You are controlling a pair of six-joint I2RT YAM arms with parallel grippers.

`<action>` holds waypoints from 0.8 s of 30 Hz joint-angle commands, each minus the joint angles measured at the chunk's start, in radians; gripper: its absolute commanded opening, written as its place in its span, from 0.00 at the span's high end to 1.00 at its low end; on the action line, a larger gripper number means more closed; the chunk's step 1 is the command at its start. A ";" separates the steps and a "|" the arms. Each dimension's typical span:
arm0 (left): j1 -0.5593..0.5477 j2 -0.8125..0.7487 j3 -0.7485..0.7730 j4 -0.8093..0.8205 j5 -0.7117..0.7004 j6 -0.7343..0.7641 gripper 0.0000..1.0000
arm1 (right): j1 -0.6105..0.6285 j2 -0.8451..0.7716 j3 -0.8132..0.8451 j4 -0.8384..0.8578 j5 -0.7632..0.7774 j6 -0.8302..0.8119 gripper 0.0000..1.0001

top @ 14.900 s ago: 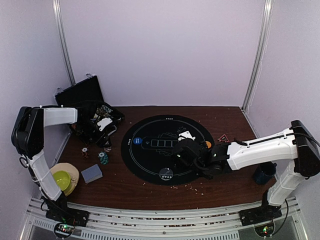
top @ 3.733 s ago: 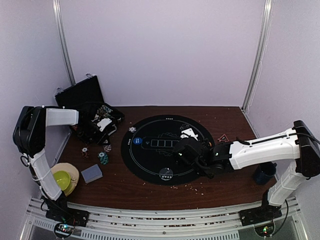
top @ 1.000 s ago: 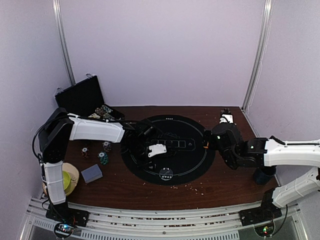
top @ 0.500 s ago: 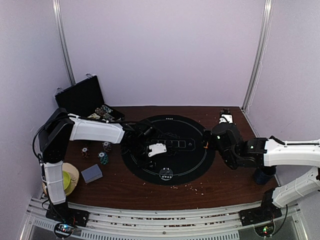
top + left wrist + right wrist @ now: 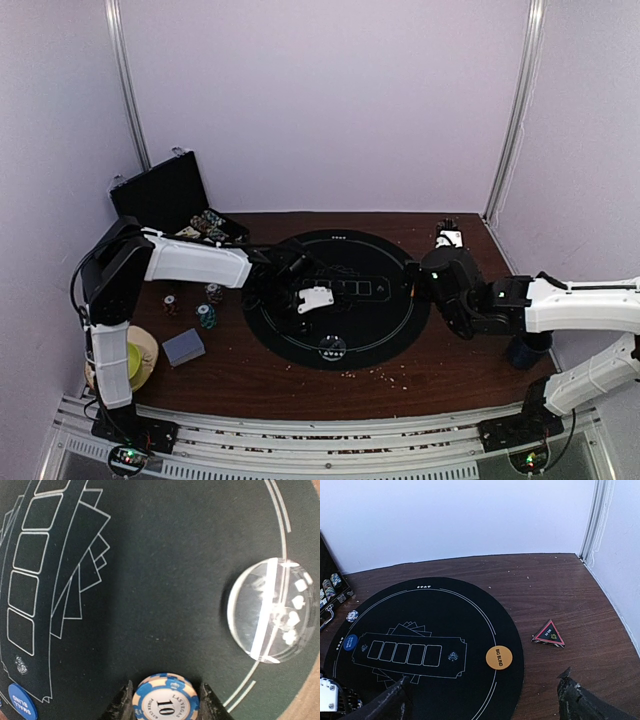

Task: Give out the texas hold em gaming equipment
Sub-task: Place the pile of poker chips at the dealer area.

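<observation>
Left gripper (image 5: 163, 706) swung from case (image 5: 165, 195) out over mat (image 5: 165, 580), right gripper (image 5: 484, 680) drew back to mat's right edge — wide open, empty. Left jaws pinched blue chip (image 5: 162, 696) low over mat's left side — chip set for placing

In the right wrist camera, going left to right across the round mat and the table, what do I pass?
Blue round small-blind disc → white-outlined row of five card boxes printed on the black mat → orange round big-blind disc → red-and-black triangular marker.
</observation>
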State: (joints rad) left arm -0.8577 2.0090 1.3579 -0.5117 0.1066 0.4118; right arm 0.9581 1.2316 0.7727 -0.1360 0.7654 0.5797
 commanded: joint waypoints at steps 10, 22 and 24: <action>0.014 0.016 0.021 0.024 -0.024 0.020 0.40 | -0.002 0.001 0.005 0.018 -0.003 -0.005 0.00; 0.090 -0.257 0.024 -0.015 -0.060 0.011 0.03 | -0.001 0.002 0.006 0.019 -0.011 -0.009 0.00; 0.124 -0.302 0.022 -0.026 -0.068 0.000 0.02 | -0.001 0.003 0.006 0.022 -0.016 -0.011 0.00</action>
State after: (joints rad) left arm -0.7975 1.8225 1.3651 -0.5327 0.0654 0.4255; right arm 0.9581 1.2316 0.7727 -0.1295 0.7586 0.5785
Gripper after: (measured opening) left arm 0.966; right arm 0.999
